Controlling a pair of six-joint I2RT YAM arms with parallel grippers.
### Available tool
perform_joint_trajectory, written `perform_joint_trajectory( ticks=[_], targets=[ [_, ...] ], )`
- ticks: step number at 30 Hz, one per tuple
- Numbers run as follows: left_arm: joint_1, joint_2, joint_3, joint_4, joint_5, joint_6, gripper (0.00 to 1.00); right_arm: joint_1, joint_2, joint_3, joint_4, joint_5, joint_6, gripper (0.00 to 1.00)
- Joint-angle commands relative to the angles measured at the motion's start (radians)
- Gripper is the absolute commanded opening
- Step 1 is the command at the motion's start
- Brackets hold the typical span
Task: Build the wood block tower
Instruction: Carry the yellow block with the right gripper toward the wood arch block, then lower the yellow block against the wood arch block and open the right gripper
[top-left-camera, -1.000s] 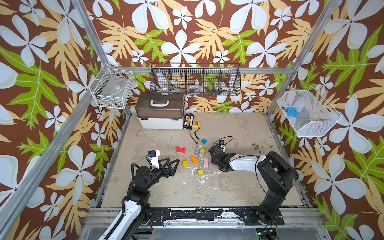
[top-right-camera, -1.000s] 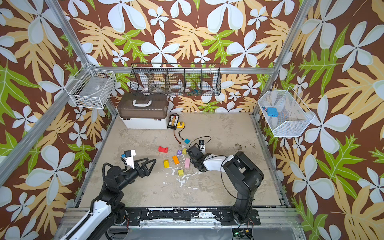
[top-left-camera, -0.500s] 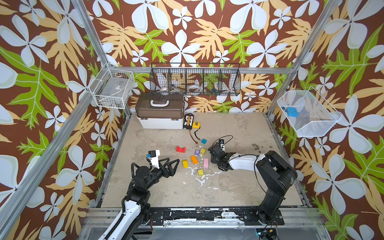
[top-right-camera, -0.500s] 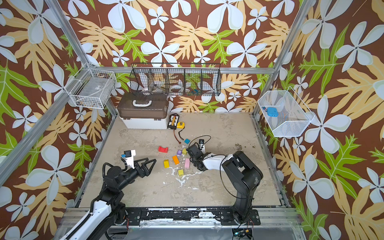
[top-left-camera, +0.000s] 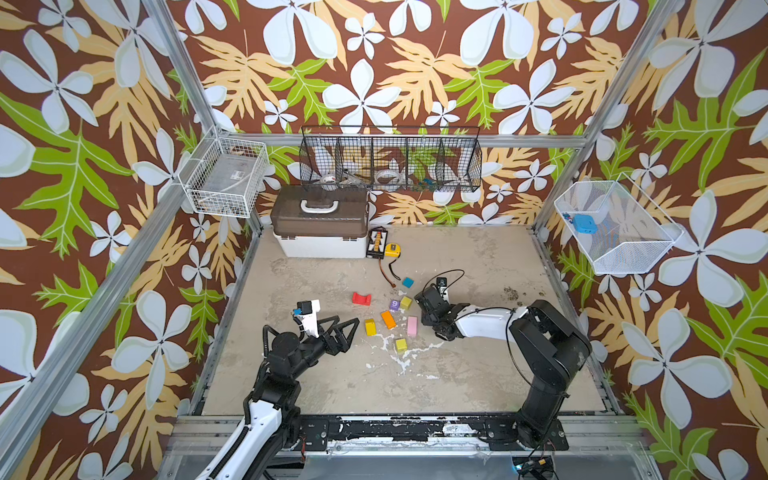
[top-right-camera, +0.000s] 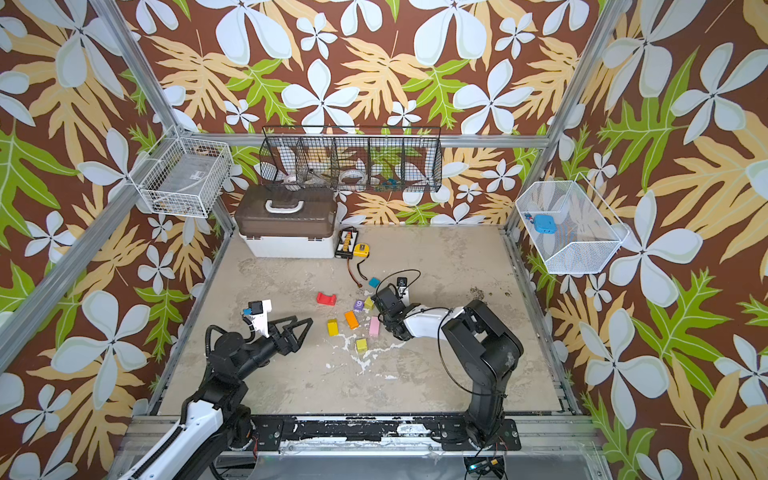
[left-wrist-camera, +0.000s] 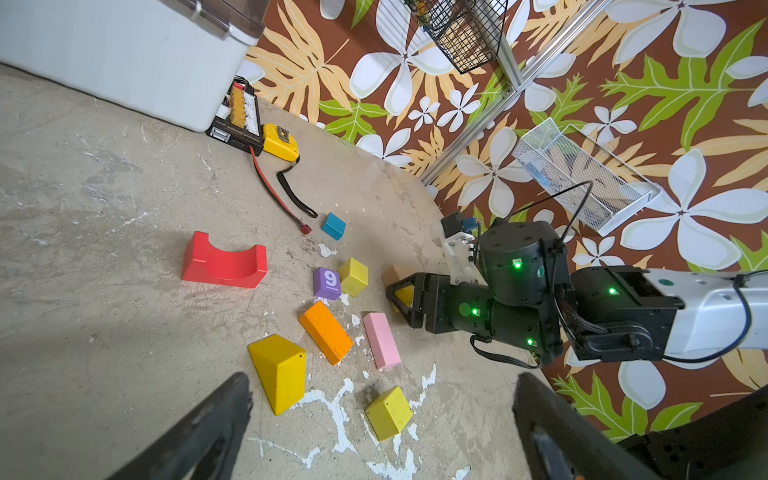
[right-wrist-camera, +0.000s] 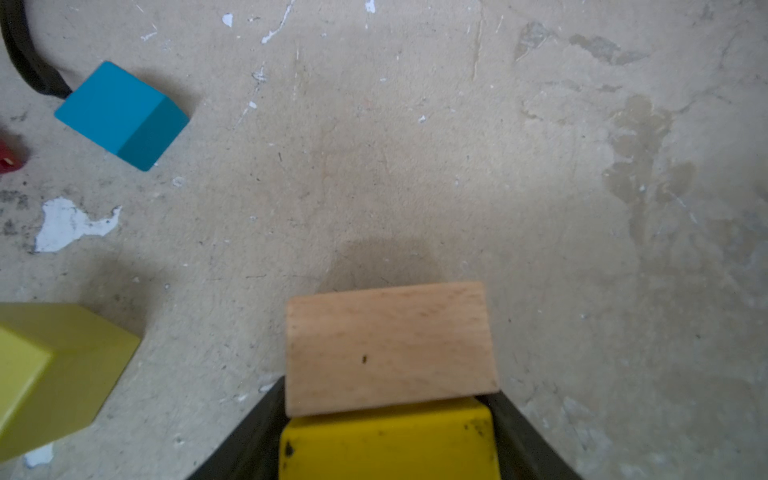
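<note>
Small painted blocks lie scattered on the surface, with no tower begun. The right end effector straddles a yellow block beside a tan block, but I cannot tell whether it grips. The left end effector hangs wide apart and empty. The blocks look light, rigid and slick, so they are best pinched across flat opposite faces.
</note>
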Motion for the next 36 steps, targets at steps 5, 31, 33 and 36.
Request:
perform_joint_trajectory(
  ticks=[5, 31, 33, 36],
  targets=[
    [0.0, 0.0, 0.007, 0.005, 0.005, 0.007, 1.0, -0.004, 0.004, 0.007, -0.024, 0.026, 0.001, 0.7],
    [0.0, 0.0, 0.007, 0.005, 0.004, 0.007, 1.0, -0.032, 0.015, 0.042, -0.021, 0.011, -0.037, 0.73],
    [0.0, 0.0, 0.007, 0.003, 0.005, 0.007, 1.0, -0.044, 0.016, 0.048, -0.024, 0.009, -0.039, 0.75],
    [0.0, 0.0, 0.006, 0.005, 0.004, 0.007, 1.0, -0.056, 0.005, 0.061, -0.026, -0.003, -0.05, 0.79]
  ],
)
